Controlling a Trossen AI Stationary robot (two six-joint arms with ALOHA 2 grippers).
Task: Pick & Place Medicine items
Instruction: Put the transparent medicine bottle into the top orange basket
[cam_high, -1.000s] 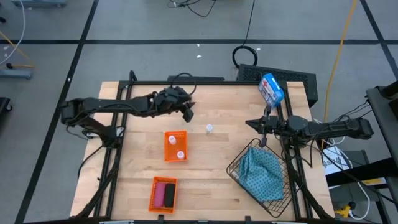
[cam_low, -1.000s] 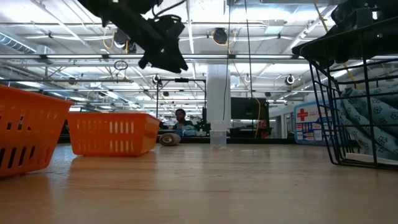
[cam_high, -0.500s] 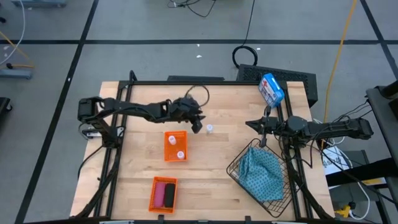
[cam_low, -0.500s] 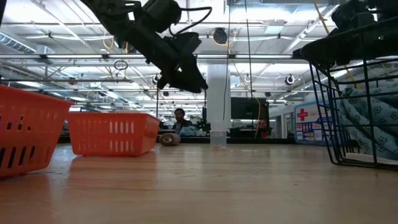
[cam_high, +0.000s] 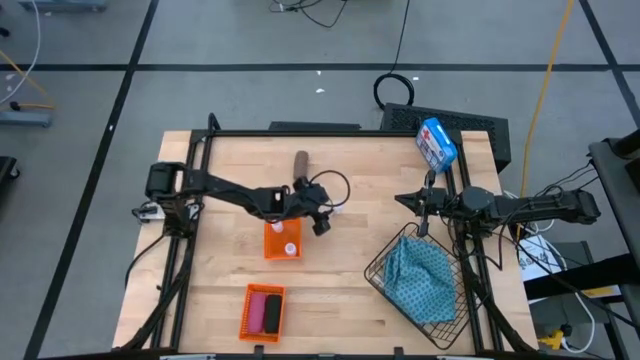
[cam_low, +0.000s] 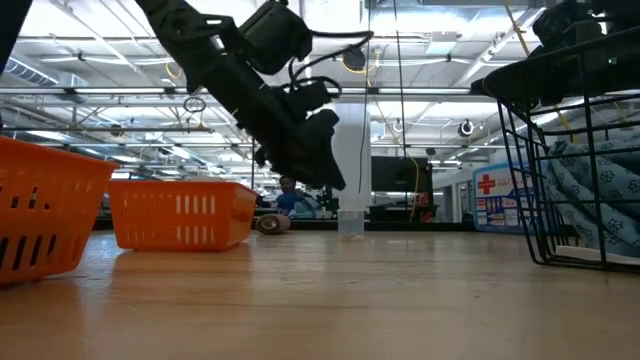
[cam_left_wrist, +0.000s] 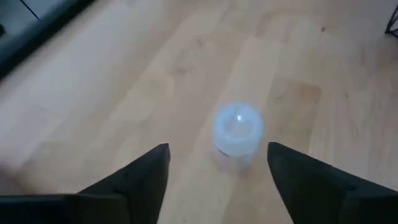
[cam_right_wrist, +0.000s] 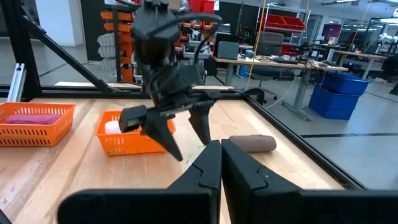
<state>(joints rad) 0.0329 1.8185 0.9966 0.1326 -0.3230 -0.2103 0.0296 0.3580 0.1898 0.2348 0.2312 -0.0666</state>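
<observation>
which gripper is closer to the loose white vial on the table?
Left. The left gripper hangs open right over the small white round vial; the right gripper waits shut farther off, beside the wire basket.

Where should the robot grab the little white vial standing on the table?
Probably by its round sides, coming straight down from above. The vial stands upright and alone on the bare table, so two fingers can close on opposite sides. The left gripper hangs right over it with its fingers open, one each side. The right gripper waits by the wire basket.
</observation>
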